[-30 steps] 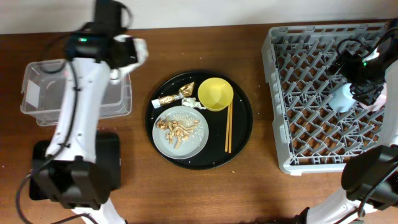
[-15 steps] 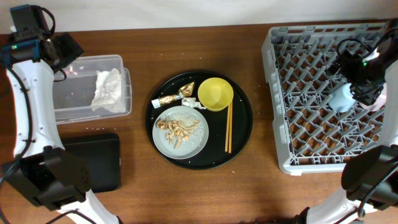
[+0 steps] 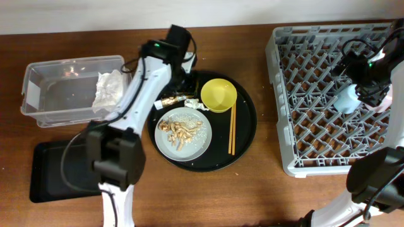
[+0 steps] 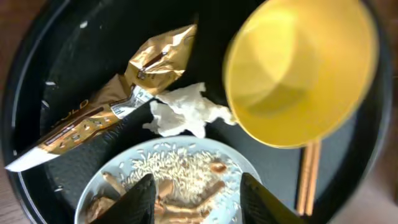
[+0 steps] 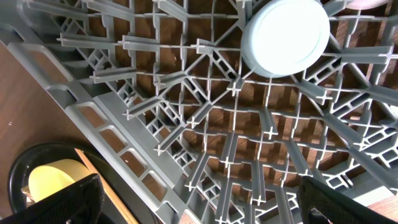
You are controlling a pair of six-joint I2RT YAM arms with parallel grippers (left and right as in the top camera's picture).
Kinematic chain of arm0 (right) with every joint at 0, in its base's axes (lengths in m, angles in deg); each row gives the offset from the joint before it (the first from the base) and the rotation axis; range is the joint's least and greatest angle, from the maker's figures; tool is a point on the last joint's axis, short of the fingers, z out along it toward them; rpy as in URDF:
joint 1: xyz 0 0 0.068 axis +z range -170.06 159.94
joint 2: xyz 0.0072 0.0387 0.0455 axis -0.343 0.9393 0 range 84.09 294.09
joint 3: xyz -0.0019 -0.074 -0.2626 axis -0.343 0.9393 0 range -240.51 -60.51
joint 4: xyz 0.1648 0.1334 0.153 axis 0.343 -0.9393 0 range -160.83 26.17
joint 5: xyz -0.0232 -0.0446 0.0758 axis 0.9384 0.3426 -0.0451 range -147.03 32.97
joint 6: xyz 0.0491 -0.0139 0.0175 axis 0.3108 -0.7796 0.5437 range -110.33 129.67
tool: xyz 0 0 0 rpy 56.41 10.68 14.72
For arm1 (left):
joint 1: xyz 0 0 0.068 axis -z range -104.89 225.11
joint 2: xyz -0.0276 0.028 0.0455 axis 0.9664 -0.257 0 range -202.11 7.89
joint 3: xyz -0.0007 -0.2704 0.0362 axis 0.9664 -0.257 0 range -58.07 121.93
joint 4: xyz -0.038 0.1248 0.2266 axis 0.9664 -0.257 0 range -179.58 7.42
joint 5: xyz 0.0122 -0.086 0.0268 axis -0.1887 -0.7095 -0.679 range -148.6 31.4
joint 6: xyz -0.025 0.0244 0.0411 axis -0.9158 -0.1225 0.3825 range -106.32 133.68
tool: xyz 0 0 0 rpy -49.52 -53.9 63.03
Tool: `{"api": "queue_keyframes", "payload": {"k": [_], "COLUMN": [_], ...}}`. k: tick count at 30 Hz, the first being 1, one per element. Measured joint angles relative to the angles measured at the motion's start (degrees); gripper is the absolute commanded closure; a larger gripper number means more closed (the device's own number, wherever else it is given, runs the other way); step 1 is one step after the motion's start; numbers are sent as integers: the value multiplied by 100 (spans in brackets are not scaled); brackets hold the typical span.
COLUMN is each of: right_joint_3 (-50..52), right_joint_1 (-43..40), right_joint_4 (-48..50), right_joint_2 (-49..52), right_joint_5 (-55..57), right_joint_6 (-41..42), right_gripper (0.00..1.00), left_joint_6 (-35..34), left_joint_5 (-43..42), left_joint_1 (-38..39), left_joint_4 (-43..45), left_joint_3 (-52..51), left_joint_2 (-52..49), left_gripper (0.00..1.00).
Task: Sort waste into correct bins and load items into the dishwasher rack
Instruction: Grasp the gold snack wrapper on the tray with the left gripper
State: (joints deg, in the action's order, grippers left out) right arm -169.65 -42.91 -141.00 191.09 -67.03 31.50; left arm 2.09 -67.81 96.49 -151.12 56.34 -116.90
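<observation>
My left gripper [image 3: 181,81] [image 4: 202,199] is open and empty above the round black tray, over a crumpled white napkin [image 4: 183,113] [image 3: 192,101] and a gold-brown wrapper [image 4: 112,106] [image 3: 169,99]. The grey plate [image 3: 201,142] [image 4: 186,163] holds beige food scraps [image 3: 178,130] and crumbs. The yellow bowl [image 3: 218,94] [image 4: 298,68] and the chopsticks [image 3: 231,129] [image 4: 309,174] lie beside it. My right gripper [image 3: 363,79] [image 5: 205,205] is open and empty above the grey dishwasher rack [image 3: 315,94] [image 5: 186,93]. A light-blue cup [image 3: 346,99] [image 5: 285,36] stands upside down in the rack. A pink cup edge [image 5: 367,3] shows beside it.
The clear tub [image 3: 50,94] at the far left holds one white napkin [image 3: 107,89]. The shallow black tray [image 3: 57,176] lies in front of it. The round black tray [image 3: 246,132] sits mid-table between the bins and the rack.
My left arm swung from over the clear tub at the far left to the round tray. A white napkin now lies in the tub. The right arm has not moved.
</observation>
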Motion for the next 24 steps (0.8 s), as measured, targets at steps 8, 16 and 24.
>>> {"api": "queue_keyframes", "payload": {"k": [8,16,24], "right_joint_3": [0,0,0], "right_joint_1": [0,0,0], "right_joint_4": [0,2,0], "right_joint_2": [0,0,0], "right_joint_5": [2,2,0], "right_joint_6": [2,2,2], "right_gripper": [2,2,2], "left_joint_6": [-1056,-1329,-1349], "left_joint_5": [564,824,887], "left_joint_1": [59,442,420], "left_joint_4": [284,494,-153], "left_joint_3": [0,0,387], "left_joint_2": [-938,-990,-992], "left_gripper": [59,87,99]}}
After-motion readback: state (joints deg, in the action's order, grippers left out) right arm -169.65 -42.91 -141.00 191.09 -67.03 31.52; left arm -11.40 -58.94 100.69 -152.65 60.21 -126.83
